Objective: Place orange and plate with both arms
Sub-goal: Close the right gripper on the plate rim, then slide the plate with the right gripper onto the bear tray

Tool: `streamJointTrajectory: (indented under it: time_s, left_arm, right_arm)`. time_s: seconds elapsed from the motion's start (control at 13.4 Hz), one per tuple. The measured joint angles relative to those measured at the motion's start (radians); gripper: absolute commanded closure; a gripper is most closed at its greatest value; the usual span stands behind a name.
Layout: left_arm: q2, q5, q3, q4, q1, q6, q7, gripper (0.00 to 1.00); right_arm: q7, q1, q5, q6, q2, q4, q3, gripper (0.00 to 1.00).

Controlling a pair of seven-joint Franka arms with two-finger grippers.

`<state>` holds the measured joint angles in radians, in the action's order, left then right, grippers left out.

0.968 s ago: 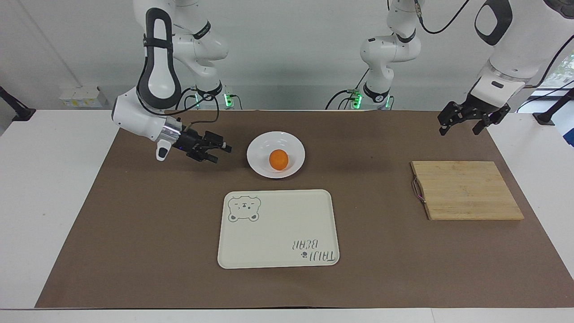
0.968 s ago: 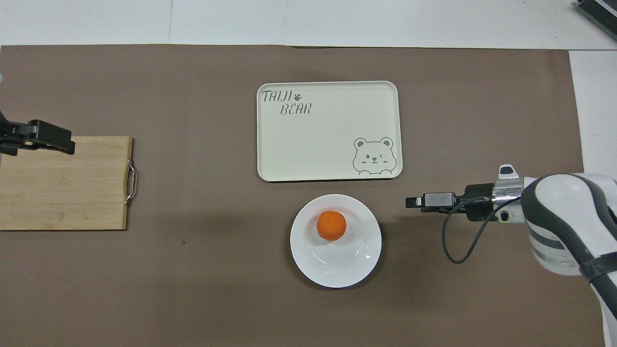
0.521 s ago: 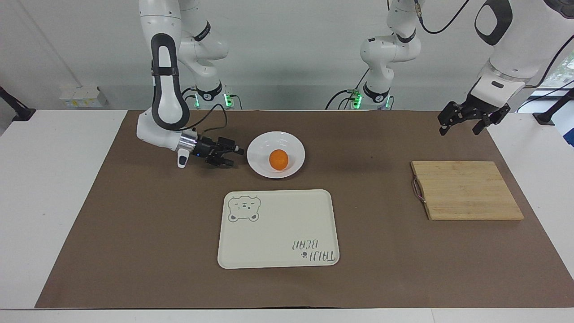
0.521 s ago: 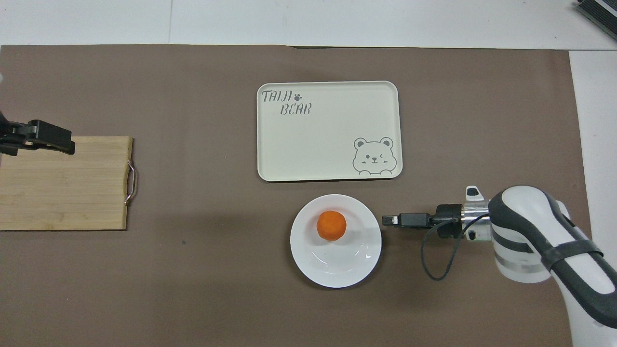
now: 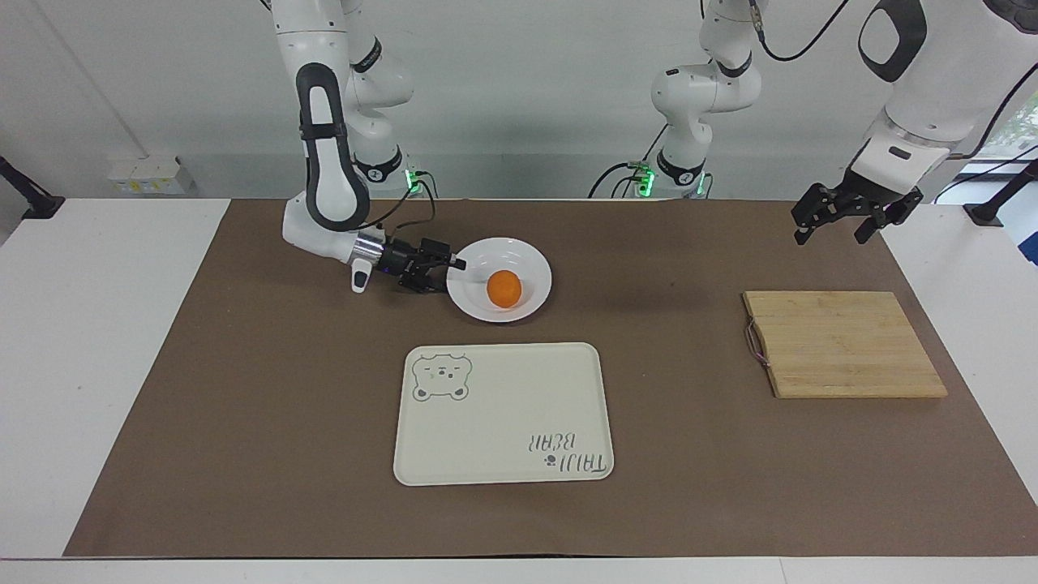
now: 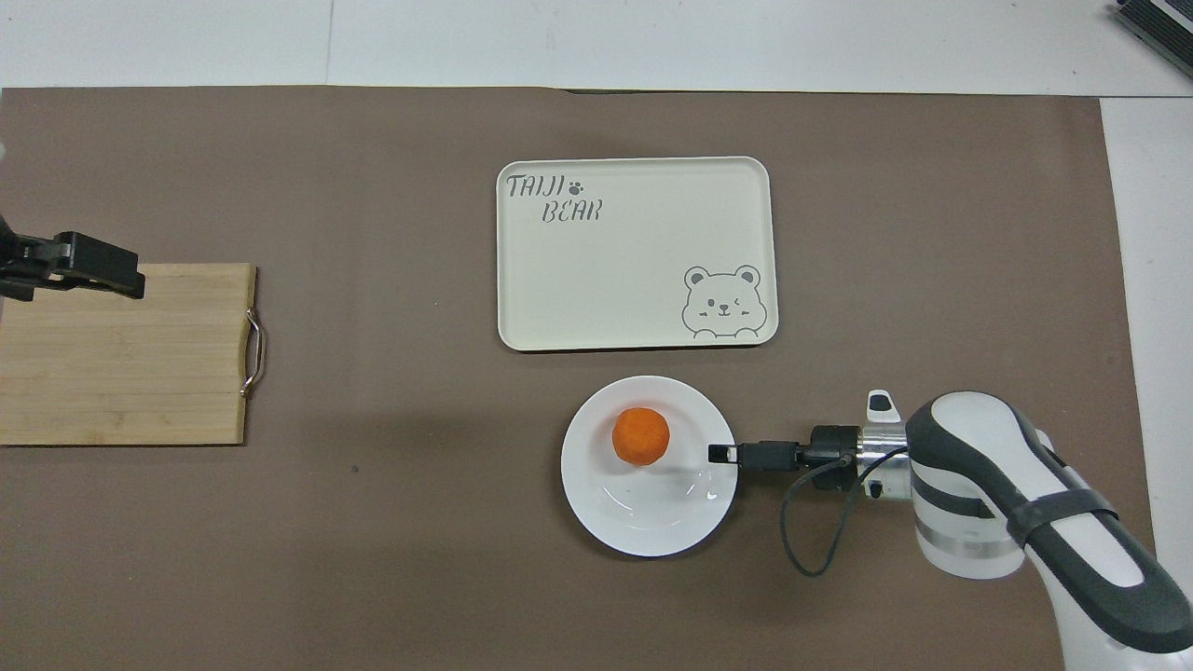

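Fruit first: the orange lies in the plate. Right gripper, fingers apart, is at the plate's rim. Farther lies the tray. Left gripper waits open over the table corner near the cutting board.

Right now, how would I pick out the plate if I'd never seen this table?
Find the big cream bear tray mid-table. Just nearer the robots sits the plate: round, glossy white, holding an orange, with the right pincer at its rim. The tray is rectangular and printed.
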<state>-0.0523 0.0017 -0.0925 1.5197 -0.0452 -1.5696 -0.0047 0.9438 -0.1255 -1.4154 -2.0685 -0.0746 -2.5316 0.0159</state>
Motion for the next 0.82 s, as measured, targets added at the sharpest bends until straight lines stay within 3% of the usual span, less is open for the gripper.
streamJointTrajectory:
  time_s: [0.07,0.15,0.22,0.3,0.82]
  left_arm:
    - [0.000,0.000,0.000,0.000,0.000,0.000,0.000,0.00]
    - [0.000,0.000,0.000,0.000,0.000,0.000,0.000,0.00]
    - [0.000,0.000,0.000,0.000,0.000,0.000,0.000,0.00]
    - [0.000,0.000,0.000,0.000,0.000,0.000,0.000,0.00]
    - [0.000,0.000,0.000,0.000,0.000,0.000,0.000,0.00]
  right_arm:
    - [0.000,-0.005,-0.003,0.000,0.000,-0.005,0.000,0.06]
    - [0.000,-0.008,-0.014,0.000,0.000,-0.012,0.000,0.50]
    - [0.000,-0.011,-0.019,0.000,0.001,-0.020,0.000,0.87]
    - [-0.001,-0.013,-0.021,0.000,0.001,-0.025,0.000,1.00]
    - [-0.053,-0.030,-0.035,-0.005,0.001,-0.031,0.000,1.00]
